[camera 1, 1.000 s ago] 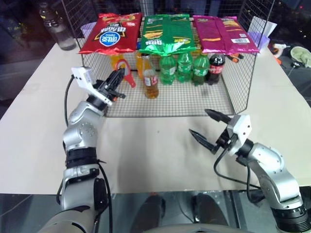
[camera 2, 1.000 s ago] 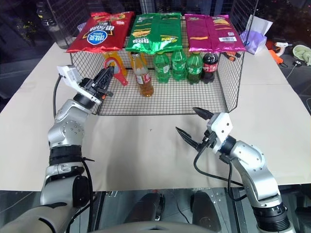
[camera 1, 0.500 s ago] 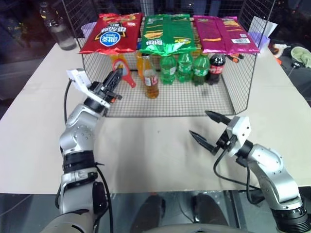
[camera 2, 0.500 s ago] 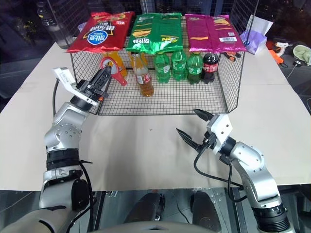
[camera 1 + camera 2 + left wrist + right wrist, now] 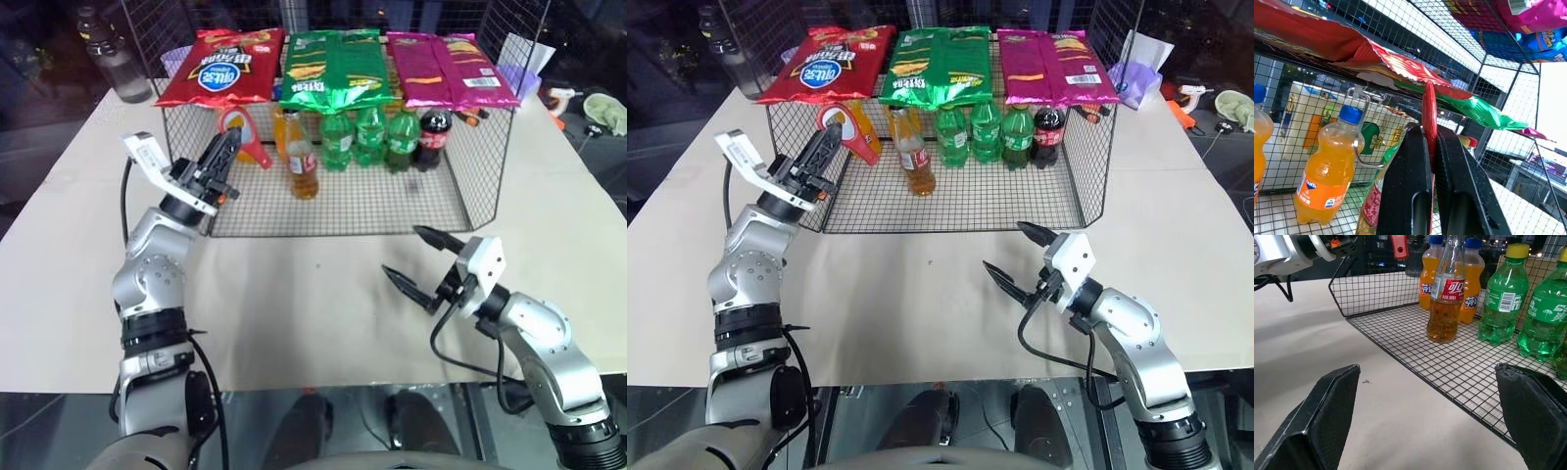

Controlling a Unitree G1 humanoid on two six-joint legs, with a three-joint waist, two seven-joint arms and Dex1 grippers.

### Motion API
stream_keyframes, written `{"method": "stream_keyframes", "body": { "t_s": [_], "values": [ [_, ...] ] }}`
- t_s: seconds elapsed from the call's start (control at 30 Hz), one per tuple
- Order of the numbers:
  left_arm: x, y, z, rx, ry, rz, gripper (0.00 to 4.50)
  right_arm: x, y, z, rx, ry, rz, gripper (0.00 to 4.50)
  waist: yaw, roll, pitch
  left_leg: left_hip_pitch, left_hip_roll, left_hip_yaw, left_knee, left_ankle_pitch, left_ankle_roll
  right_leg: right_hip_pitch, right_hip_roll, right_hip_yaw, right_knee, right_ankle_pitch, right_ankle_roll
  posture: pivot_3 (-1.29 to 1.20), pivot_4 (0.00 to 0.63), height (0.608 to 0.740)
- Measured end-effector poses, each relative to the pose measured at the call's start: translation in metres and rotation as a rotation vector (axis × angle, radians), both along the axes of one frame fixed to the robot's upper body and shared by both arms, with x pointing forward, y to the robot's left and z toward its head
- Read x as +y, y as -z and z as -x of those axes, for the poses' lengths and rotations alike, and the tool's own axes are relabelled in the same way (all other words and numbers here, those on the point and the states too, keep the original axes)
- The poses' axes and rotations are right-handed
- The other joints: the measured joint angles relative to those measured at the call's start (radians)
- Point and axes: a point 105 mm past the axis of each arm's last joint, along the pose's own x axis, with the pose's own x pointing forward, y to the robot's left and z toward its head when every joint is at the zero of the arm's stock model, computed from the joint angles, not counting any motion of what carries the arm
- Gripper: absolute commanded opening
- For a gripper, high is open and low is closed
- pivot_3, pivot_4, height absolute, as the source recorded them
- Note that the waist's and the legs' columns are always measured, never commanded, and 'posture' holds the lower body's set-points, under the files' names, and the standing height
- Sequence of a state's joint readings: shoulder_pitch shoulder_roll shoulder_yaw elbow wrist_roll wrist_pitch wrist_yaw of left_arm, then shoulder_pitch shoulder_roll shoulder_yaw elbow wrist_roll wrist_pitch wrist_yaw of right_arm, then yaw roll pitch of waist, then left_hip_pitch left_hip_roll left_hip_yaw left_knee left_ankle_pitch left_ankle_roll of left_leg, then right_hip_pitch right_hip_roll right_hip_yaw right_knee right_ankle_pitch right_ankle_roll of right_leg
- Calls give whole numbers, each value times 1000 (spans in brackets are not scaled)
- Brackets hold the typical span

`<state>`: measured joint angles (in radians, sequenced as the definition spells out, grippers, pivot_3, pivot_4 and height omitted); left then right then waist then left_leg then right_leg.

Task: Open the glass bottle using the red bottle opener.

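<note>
Left hand (image 5: 220, 157) pinching red bottle opener (image 5: 242, 130), lifted; right hand (image 5: 423, 262) spread, empty. Glass bottle (image 5: 302, 157) uncapped? No, cap on; opening remains.

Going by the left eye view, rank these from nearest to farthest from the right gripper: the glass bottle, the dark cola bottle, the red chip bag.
From the right gripper:
1. Dark cola bottle, in the wire rack, straight behind the gripper.
2. Glass bottle, in the rack, off to the left.
3. Red chip bag, on the rack's top, far left corner.
</note>
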<state>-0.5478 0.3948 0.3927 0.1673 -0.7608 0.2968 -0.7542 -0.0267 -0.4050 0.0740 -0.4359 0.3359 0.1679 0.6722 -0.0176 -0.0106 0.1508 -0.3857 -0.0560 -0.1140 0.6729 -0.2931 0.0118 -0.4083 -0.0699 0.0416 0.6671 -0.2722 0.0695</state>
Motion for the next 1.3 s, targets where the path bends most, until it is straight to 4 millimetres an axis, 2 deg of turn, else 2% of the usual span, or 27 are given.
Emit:
{"method": "stream_keyframes", "body": {
  "t_s": [0.17, 0.33, 0.43, 0.63, 0.7, 0.87, 1.17, 1.27, 1.3],
  "values": [
    [-1, 10, 6, 32, 14, -7, 40, 0, 0, 0, 0, 3, -3, 4500, -1, 0, 0, 0, 0, 0, 0, 0, 0, 0, 0, 0, 0, 0, 0, 0, 150, 740],
    [-3, 30, 19, 92, 48, -46, 40, 2, 1, 0, 12, -4, -4, 4500, 0, 0, 0, 1, 0, 1, 0, 0, 0, 0, 0, 1, 1, 0, 0, 0, 150, 740],
    [-6, 33, 22, 104, 62, -59, 40, 4, -2, -2, 20, -14, -12, 4500, 1, 0, 0, 1, 1, 1, 0, 0, 0, 0, 0, 1, 1, 0, 0, 0, 150, 740],
    [-44, 30, 43, 122, 280, -75, 40, 24, -15, -3, 124, -113, -95, 4500, 0, 0, 0, 1, 1, 1, 0, 0, 0, 0, 0, 1, 1, 0, 0, 0, 150, 740],
    [-60, 35, 52, 158, 392, -83, 40, 31, -16, -3, 205, -153, -129, 4500, -1, 0, 0, 1, 1, 1, 0, 0, 0, 0, 0, 2, 2, 0, 0, 0, 150, 740],
    [-81, 44, 68, 243, 600, -87, 40, 51, -19, -1, 354, -297, -149, 4500, -8, 0, 0, 1, 1, 1, 0, 0, 0, 0, 0, 2, 2, 0, 0, 0, 150, 740],
    [-104, 45, 73, 249, 716, -67, 40, 72, -18, 5, 510, -434, -209, 4500, -19, 0, 0, 1, 1, 1, 0, 0, 0, 0, 0, 2, 2, 0, 0, 0, 150, 740],
    [-105, 44, 73, 245, 718, -65, 40, 74, -17, 7, 531, -448, -209, 4500, -21, 0, 0, 1, 1, 1, 0, 0, 0, 0, 0, 2, 2, 0, 0, 0, 150, 740],
    [-105, 44, 73, 244, 719, -65, 0, 75, -17, 8, 539, -452, -215, 4082, -23, 0, 0, 1, 1, 1, 0, 0, 0, 0, 0, 2, 2, 0, 0, 0, 150, 740]
  ]
}}
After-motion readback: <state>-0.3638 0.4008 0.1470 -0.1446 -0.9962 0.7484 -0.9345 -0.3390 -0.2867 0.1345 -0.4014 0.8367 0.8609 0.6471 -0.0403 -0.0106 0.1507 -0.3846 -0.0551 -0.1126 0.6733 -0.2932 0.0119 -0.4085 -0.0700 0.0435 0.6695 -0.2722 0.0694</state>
